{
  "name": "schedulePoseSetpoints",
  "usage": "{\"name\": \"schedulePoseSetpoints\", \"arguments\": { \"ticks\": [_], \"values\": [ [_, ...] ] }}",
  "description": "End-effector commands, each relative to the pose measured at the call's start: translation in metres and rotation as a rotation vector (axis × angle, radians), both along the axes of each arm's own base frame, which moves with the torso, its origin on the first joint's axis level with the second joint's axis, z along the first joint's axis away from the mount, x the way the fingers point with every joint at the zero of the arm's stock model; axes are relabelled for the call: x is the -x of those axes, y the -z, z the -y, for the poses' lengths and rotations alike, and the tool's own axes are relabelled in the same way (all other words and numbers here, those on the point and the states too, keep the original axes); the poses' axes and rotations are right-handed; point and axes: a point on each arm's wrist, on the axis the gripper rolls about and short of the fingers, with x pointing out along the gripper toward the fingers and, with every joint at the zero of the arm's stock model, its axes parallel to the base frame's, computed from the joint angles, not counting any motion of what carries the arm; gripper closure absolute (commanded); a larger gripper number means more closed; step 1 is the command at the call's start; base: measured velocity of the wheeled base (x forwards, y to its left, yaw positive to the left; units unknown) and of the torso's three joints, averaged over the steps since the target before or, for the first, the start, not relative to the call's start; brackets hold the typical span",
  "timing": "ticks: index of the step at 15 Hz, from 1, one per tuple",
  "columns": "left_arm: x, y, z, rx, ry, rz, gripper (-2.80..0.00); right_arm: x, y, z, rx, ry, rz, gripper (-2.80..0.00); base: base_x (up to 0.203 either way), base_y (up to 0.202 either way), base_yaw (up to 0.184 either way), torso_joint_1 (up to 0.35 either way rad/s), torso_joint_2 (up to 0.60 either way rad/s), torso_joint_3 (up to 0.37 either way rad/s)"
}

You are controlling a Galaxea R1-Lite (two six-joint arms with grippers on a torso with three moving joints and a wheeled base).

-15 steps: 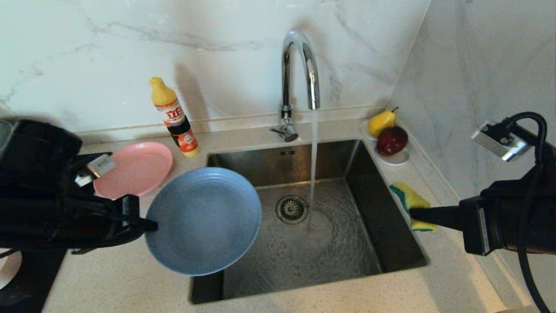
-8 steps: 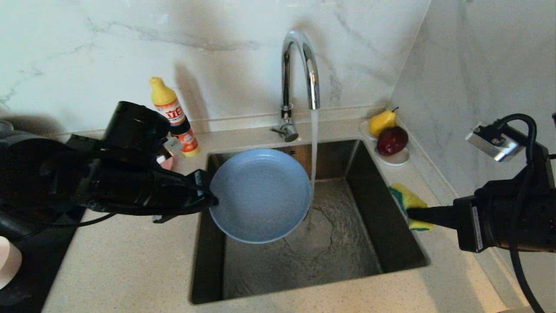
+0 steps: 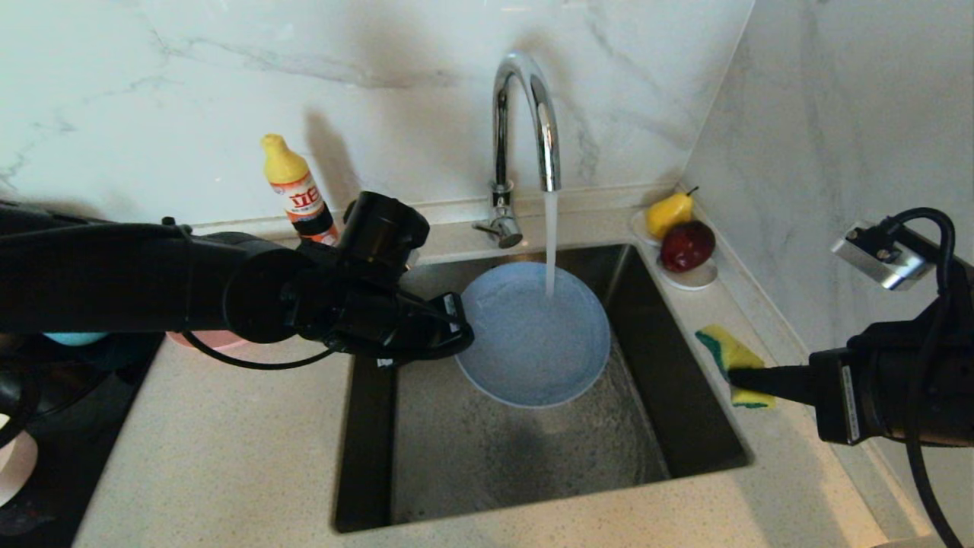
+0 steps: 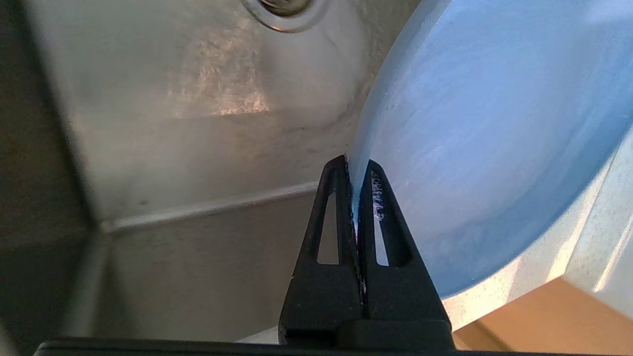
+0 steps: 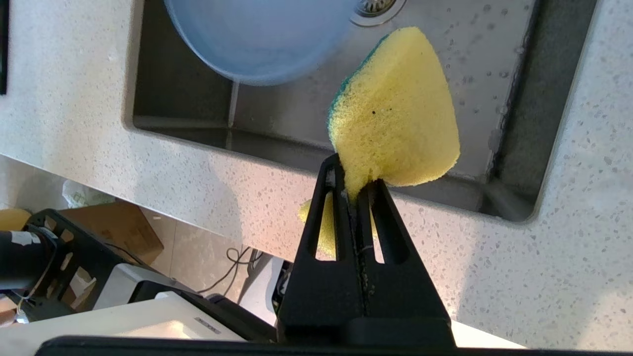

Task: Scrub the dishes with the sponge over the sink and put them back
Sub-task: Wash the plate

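since a second ago the left tool (image 3: pixel 463 335) has carried the grey-blue plate (image 3: pixel 533 342) from the left bench, where it hung near the salmon-pink plate (image 3: pixel 199 341), out over the sink (image 3: pixel 525 457). now the plate sits under the tap (image 3: pixel 525 114), and the running stream lands on its far inner face. the right tool (image 3: pixel 732 376) has barely shifted.

left tool: clenched on the plate's left rim, the thin edge pinched between both fingers, as the left wrist view shows plainly. the plate is held roughly level, above the basin floor and not touching it, so far as i can tell.

right tool: clamped on the sponge (image 5: pixel 393 123) around its middle, hovering over the right bench just beside the sink's right edge. the sponge droops free of the bench, yellow face out, green side behind.

off to the far left stands a detergent bottle (image 3: pixel 298 194), and at the far right corner a white saucer (image 3: pixel 689 278) with fruit.

step in hand, as i judge it: wetting the first plate before scrubbing. none of the dishes looks finished, so the task is early.

next move probably calls for the right arm to swing left over the basin and bring the sponge onto the plate's wet face, while the left keeps a firm pinch. a rim grip gives little leverage, so pressing hard could tilt the plate or slip it.
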Motion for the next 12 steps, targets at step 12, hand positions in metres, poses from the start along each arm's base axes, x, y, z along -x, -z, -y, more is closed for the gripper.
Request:
{"name": "schedulePoseSetpoints", "arguments": {
  "ticks": [12],
  "values": [
    [0.009, 0.028, 0.028, -0.129, -0.038, -0.020, 0.00, 0.006, -0.002, 0.004, 0.004, 0.000, 0.007, 0.00, 0.000, 0.000, 0.000, 0.000, 0.00, 0.000]
  ]
}}
